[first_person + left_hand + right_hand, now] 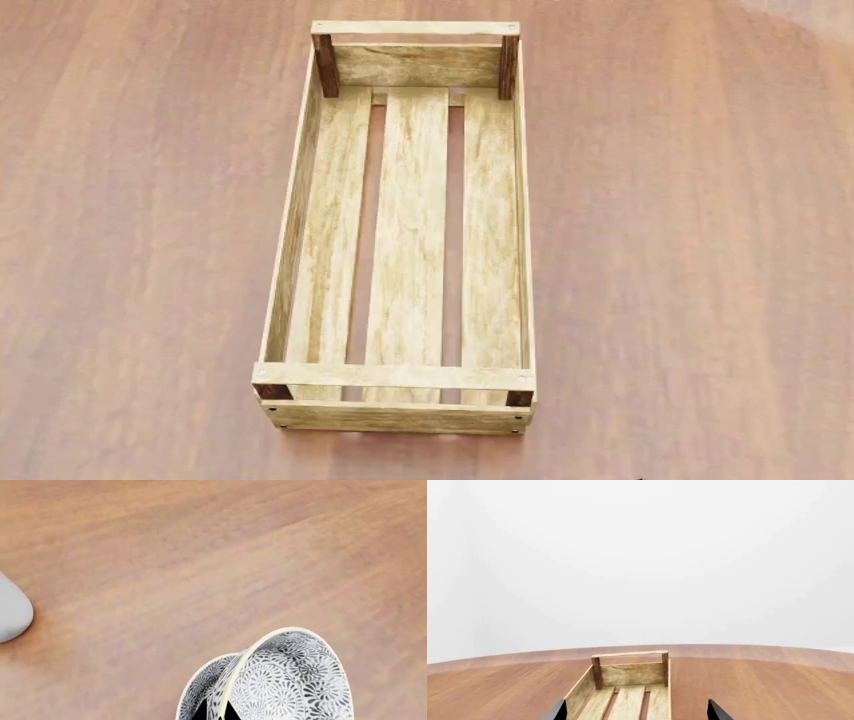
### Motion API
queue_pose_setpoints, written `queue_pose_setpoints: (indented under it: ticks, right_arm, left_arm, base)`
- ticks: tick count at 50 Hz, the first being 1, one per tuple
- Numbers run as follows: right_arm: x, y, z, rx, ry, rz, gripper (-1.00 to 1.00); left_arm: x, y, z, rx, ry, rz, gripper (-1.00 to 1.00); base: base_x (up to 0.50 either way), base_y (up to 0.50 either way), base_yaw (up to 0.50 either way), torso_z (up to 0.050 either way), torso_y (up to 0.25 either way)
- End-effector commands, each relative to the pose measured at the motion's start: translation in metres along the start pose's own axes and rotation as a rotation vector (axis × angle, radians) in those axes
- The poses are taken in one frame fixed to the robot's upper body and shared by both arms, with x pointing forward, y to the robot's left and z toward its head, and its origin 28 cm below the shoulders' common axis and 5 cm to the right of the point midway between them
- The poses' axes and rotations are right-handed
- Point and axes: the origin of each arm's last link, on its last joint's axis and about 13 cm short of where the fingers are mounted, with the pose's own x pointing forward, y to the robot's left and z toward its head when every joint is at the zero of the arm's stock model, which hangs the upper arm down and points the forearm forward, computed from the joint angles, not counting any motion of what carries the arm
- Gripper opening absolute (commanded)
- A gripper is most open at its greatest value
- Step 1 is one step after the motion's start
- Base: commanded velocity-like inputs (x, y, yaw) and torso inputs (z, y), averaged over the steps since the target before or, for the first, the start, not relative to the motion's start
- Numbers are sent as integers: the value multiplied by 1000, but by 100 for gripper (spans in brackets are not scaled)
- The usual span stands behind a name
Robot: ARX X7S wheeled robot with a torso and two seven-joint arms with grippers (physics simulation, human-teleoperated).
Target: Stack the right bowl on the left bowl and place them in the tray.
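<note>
Two nested patterned bowls pinched by left claw; right claw spread wide.

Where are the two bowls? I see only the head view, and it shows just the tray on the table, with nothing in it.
Observer: The left wrist view shows both patterned bowls, one nested in the other, tilted, with the wooden table behind them.
Operator: Does the left gripper hold them?
Observer: Its black jaws show at the bowls' rim, at the picture's edge. I cannot confirm a grip.
Operator: And the right gripper?
Observer: The right gripper is open, with nothing between its jaws, and it faces the tray lengthwise.
</note>
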Motion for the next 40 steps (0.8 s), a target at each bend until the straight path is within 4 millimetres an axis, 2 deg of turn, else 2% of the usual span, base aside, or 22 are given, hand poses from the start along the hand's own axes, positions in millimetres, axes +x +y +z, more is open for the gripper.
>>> queue_pose_setpoints:
  ticks: [1, 19, 20, 27, 40]
  right_arm:
    - [2, -1, 0, -16, -16, 4, 100]
    - [2, -2, -2, -20, -12, -4, 100]
    - [2, -2, -2, -20, -12, -4, 100]
    - [2, -2, -3, -20, -8, -2, 100]
    - [2, -1, -2, -22, -6, 4, 100]
  left_arm:
    - [3, 0, 1, -25, -26, -6, -100]
    - [7, 0, -4, 7, -34, 13, -100]
    - [7, 0, -4, 8, -36, 14, 100]
    - [4, 0, 0, 48, -106, 32, 100]
    - [4, 2, 0, 52, -117, 29, 100]
  base:
    - [0, 0, 0, 0, 10]
    - [0, 0, 0, 0, 0]
    - [0, 0, 0, 0, 0]
    - [0, 0, 0, 0, 0]
    - [0, 0, 0, 0, 0]
